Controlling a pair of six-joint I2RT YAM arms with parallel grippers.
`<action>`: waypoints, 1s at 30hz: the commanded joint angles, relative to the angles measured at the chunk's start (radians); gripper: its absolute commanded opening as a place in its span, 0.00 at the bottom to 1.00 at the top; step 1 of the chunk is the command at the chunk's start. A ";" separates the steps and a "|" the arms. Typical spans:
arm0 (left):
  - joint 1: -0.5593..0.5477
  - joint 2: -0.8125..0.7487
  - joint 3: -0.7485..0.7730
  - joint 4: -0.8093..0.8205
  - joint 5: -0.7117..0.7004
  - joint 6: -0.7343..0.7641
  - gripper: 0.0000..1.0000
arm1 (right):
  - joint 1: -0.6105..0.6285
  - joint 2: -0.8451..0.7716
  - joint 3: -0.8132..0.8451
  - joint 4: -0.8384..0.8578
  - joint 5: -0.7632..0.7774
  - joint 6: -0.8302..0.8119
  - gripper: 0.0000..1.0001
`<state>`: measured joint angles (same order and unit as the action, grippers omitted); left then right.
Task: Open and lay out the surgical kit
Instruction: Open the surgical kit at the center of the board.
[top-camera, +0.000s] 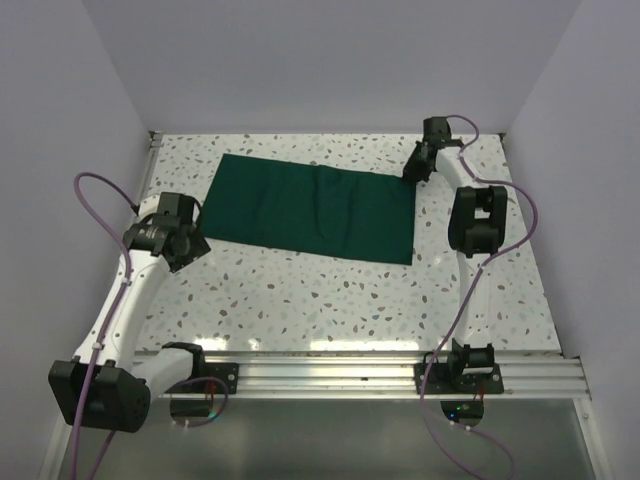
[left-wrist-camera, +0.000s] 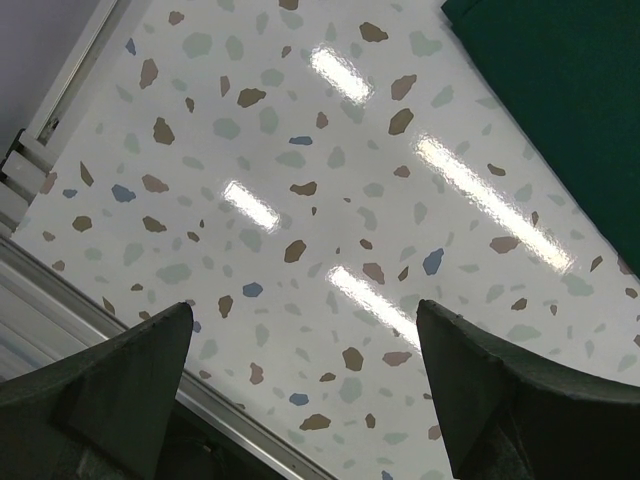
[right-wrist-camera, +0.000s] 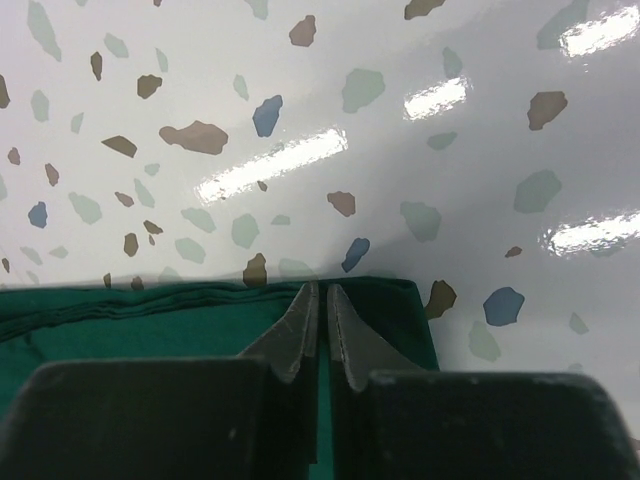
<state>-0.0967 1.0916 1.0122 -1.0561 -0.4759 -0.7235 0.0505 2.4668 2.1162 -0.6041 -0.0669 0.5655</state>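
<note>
Cloth (top-camera: 315, 210) lies folded flat on table (top-camera: 300, 290); contents not showing. Right claw (right-wrist-camera: 320, 297) pinched shut on its edge. Left claw (left-wrist-camera: 302, 312) wide open, empty. Unwrapping barely begun.

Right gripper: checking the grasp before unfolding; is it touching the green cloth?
Touching. Right wrist view: right gripper pinches the green cloth at its edge.

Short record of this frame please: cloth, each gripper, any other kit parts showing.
cloth: dark green, spread flat on table
left gripper: open, above bare table beside cloth's left edge
right gripper: shut on cloth's far edge near its right corner
tray, instruments: not visible
</note>
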 joint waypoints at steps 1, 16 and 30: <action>0.005 -0.029 -0.007 -0.018 -0.026 -0.002 0.97 | 0.012 -0.022 -0.045 -0.045 0.003 -0.016 0.01; 0.005 -0.062 0.045 -0.002 -0.026 0.056 0.98 | 0.034 -0.163 0.044 -0.161 0.048 -0.047 0.00; 0.005 -0.145 0.051 -0.008 -0.001 0.102 0.99 | 0.052 -0.287 -0.030 -0.249 0.092 -0.073 0.00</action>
<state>-0.0967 0.9688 1.0245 -1.0634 -0.4789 -0.6487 0.0967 2.2654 2.1078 -0.8185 0.0166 0.5205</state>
